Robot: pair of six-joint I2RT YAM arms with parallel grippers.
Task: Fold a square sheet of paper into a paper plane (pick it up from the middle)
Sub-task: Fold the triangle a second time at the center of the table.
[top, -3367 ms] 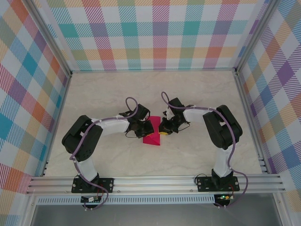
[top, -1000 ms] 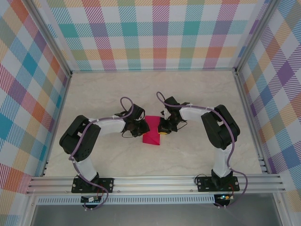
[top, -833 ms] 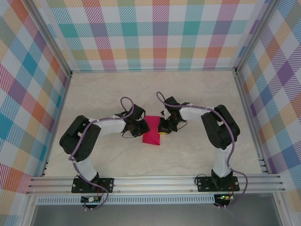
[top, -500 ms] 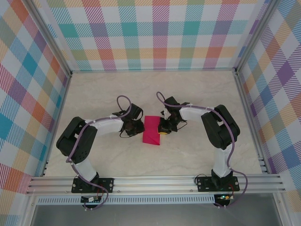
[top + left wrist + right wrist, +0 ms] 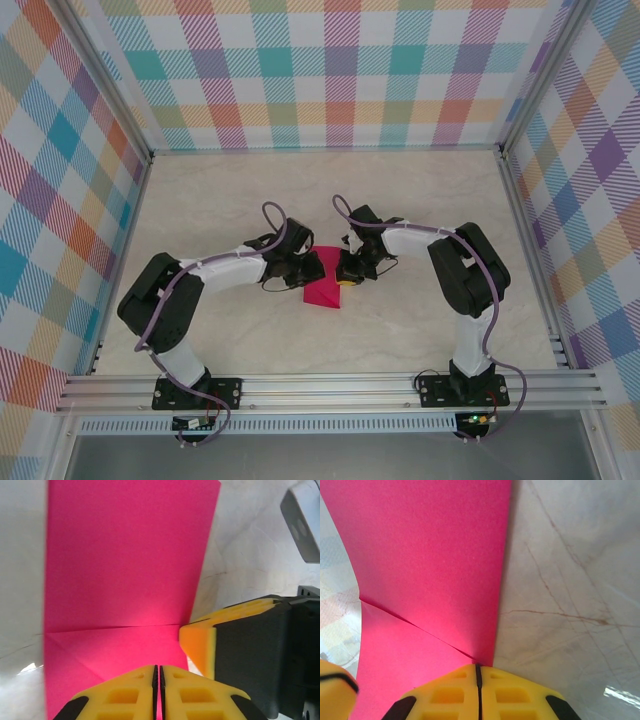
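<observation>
Top external: marbled table (image 5: 250,190), plaid walls (image 5: 330,70); left pincer (image 5: 307,270) and right pincer (image 5: 343,275) close together at pink paper (image 5: 322,290).

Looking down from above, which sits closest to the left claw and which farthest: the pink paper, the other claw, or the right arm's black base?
1. The folded magenta-pink paper sheet, right at the left claw.
2. The right claw, just across the paper.
3. The right arm's black base, at the near right table edge.

You're looking at a pale, marble-veined tabletop (image 5: 200,200). Just near of its middle lies one folded sheet of magenta-pink paper (image 5: 322,290), with a crease running across it.
</observation>
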